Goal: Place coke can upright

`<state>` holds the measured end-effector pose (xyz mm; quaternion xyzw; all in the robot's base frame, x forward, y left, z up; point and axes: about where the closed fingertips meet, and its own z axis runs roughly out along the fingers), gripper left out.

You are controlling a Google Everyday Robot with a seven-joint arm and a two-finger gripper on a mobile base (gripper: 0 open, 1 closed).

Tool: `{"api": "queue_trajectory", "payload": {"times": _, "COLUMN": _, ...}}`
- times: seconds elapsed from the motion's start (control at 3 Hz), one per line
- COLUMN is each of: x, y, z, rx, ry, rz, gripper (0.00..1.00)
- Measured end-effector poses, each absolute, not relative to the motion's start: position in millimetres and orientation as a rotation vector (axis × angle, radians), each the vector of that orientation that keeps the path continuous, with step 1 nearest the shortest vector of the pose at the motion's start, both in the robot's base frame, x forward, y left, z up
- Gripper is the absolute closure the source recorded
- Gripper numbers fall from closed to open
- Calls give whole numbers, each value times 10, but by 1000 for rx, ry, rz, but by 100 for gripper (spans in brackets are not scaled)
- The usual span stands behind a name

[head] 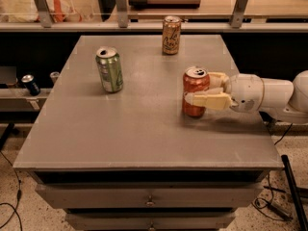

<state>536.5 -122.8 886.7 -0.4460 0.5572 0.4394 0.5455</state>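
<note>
The coke can (195,91) stands upright on the right half of the table (144,134), silver top up and base flat on the grey surface; its long axis is vertical, so it already has the pose the task asks for. The gripper (202,88) reaches it from the right, level with the can's middle; one finger (208,100) lies across the near side and the other shows behind the far side, and the pincer is opening around the can, releasing it at its waist. The can therefore lies straight ahead of the fingers, to the left of the wrist, and the white arm (262,94) runs off past the table's right edge; judging from this, the coming move turns on getting clear sideways without tipping that vertical axis, then drawing back to the right. The green can (109,70) stands well apart to the left; the tan can (171,34) stands near the far edge, also well apart.
</note>
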Motion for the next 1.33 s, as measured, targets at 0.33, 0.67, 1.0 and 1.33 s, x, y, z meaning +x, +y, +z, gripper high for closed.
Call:
{"api": "queue_trajectory", "payload": {"times": 0.33, "x": 5366, "y": -1219, "z": 8853, "rx": -1060, "ry": 1320, "rz": 1045, "gripper": 0}}
{"api": "queue_trajectory", "payload": {"times": 0.67, "x": 5366, "y": -1218, "z": 8852, "rx": -1061, "ry": 1320, "rz": 1045, "gripper": 0}}
{"api": "queue_trajectory", "payload": {"times": 1.0, "x": 5370, "y": -1226, "z": 8879, "rx": -1089, "ry": 1330, "rz": 1028, "gripper": 0}}
{"api": "queue_trajectory", "payload": {"times": 1.33, "x": 5362, "y": -1292, "z": 8965, "rx": -1172, "ry": 1368, "rz": 937, "gripper": 0}}
